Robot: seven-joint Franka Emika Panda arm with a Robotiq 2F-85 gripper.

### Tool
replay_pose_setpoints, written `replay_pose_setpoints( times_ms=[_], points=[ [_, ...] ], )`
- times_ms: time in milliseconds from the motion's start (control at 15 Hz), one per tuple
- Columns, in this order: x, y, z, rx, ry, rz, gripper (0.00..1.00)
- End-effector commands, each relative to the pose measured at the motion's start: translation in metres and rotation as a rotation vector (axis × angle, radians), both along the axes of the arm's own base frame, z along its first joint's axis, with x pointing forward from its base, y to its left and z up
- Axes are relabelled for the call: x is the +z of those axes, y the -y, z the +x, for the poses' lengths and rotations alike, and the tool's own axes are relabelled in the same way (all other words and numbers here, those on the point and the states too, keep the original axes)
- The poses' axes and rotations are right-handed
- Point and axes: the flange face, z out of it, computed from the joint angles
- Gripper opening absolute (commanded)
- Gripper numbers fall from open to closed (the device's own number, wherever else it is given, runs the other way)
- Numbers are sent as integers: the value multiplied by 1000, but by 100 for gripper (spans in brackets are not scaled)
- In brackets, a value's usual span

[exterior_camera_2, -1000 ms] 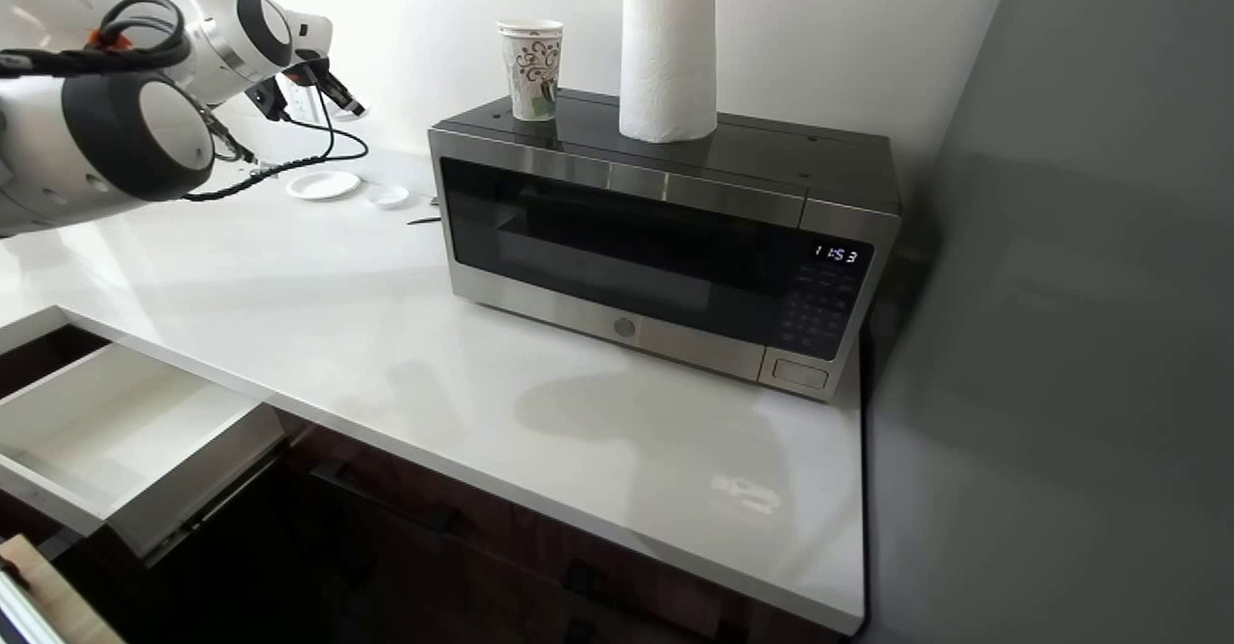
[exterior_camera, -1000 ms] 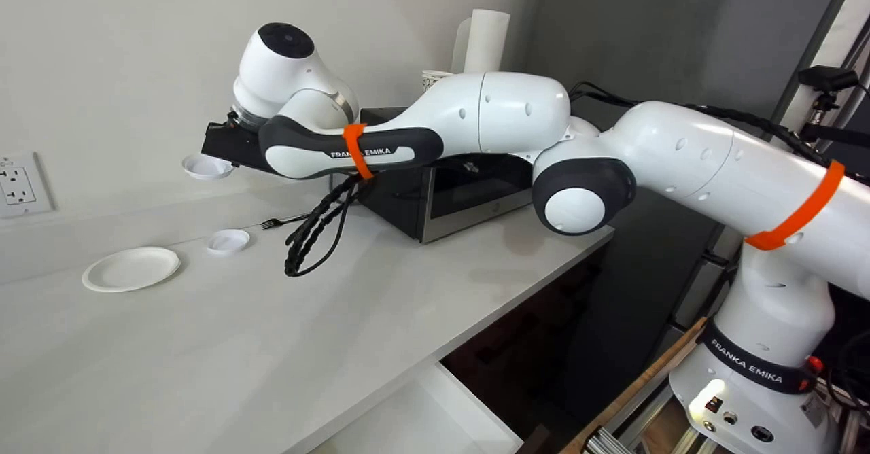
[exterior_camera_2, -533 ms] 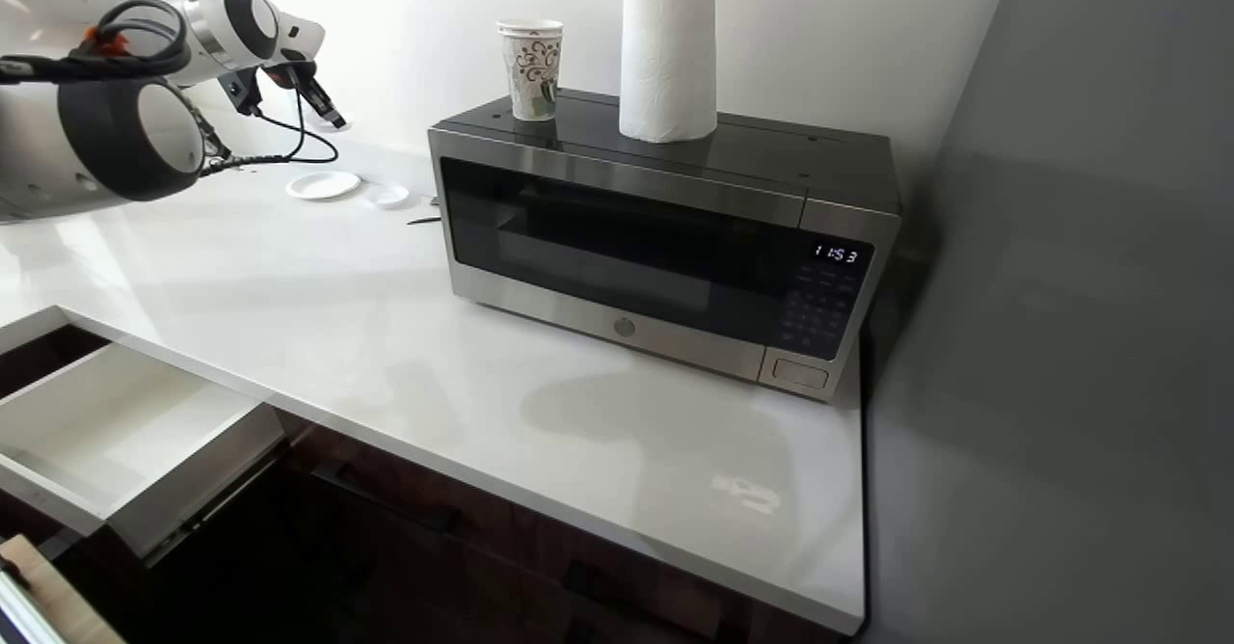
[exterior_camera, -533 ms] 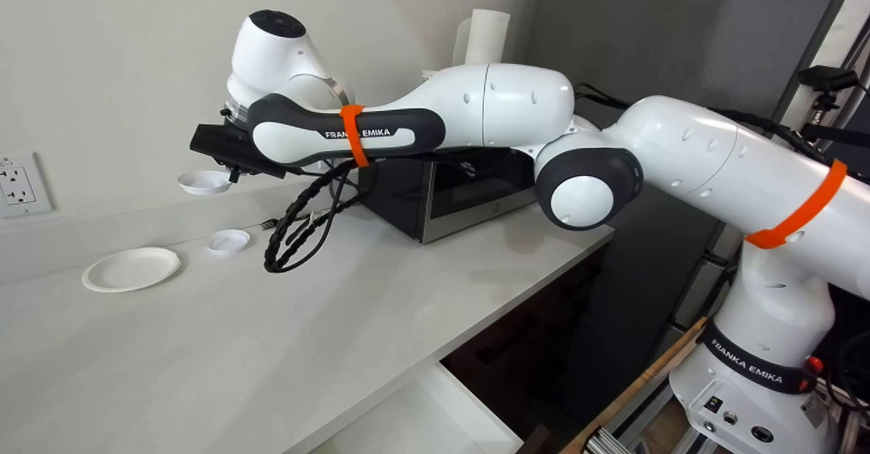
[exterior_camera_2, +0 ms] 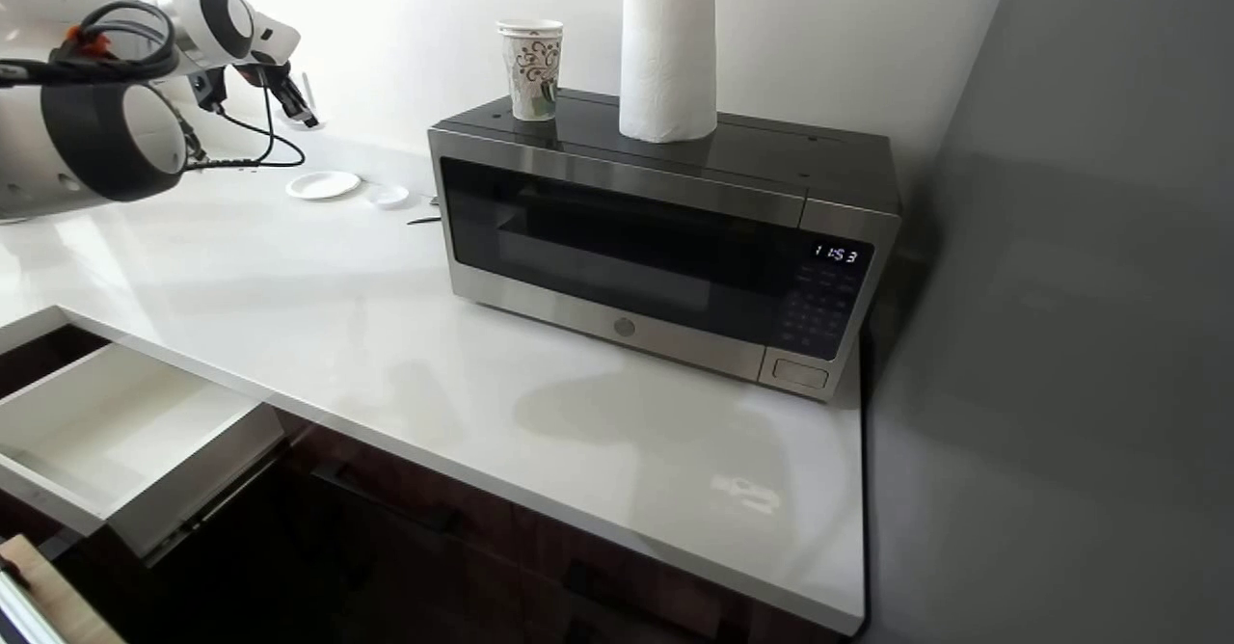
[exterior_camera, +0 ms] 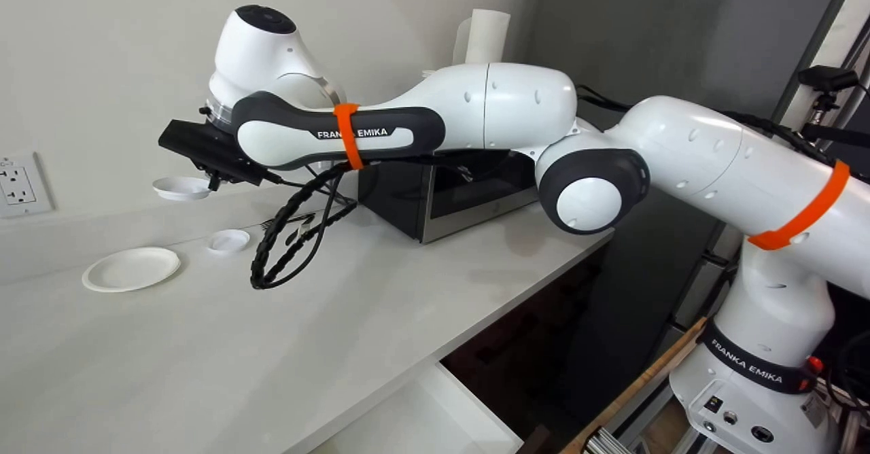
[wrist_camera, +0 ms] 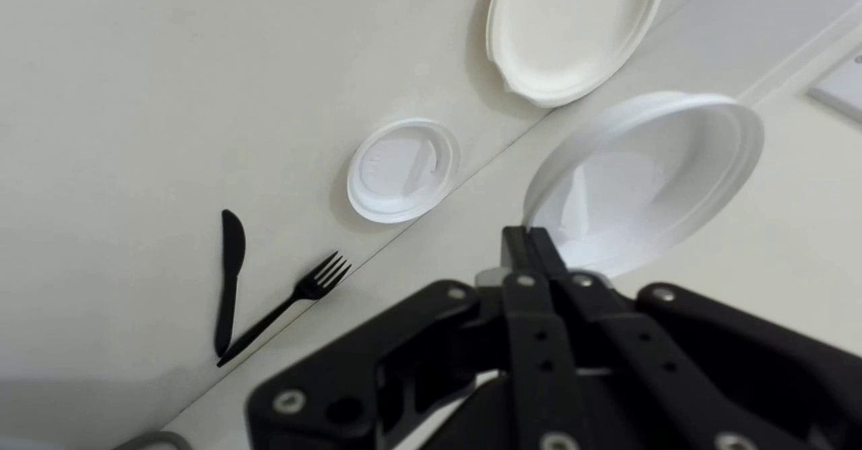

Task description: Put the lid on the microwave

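Note:
The lid [exterior_camera: 180, 188], a shallow round white disc, hangs in the air above the back of the counter in an exterior view. It also shows large in the wrist view [wrist_camera: 646, 180], with its rim pinched between the fingertips. My gripper [wrist_camera: 527, 231] is shut on that rim. In an exterior view the fingertips [exterior_camera: 215, 183] are at the lid's right edge; the lid is faint against the wall in an exterior view where the gripper [exterior_camera_2: 310, 121] also shows. The microwave [exterior_camera_2: 627, 239] is dark with a shut glass door. Its side [exterior_camera: 391, 199] shows behind my arm.
A similar white lid [exterior_camera: 228, 241] lies on the counter beside a white plate [exterior_camera: 131, 269]. A black fork [wrist_camera: 316, 285] and knife [wrist_camera: 231, 261] lie near the wall. Paper cups [exterior_camera_2: 532, 70] and a paper towel roll [exterior_camera_2: 670, 46] stand on the microwave. A drawer [exterior_camera_2: 198, 456] is open.
My gripper has moved away from the microwave, leftward in both exterior views, and somewhat lower, with the lid still held. The lid now looks more level. The counter items have not moved.

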Motion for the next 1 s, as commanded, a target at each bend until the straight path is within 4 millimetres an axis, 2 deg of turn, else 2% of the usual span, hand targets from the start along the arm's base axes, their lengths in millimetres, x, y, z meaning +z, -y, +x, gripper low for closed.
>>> replay_pose_setpoints(
  times_ms=[0,67,133,600,667,800,933],
  points=[
    [-3,-16,-16,-42,-7,27,0],
    [-4,-20,-19,-47,-4,32,0],
    [0,-14,-13,-15,-5,20,0],
    [0,-13,-12,-15,-4,19,0],
    [2,-20,-21,22,-16,-2,0],
    [17,-25,-33,136,-66,-75,0],
    [36,-26,-43,129,-57,-154,0]
  ],
)
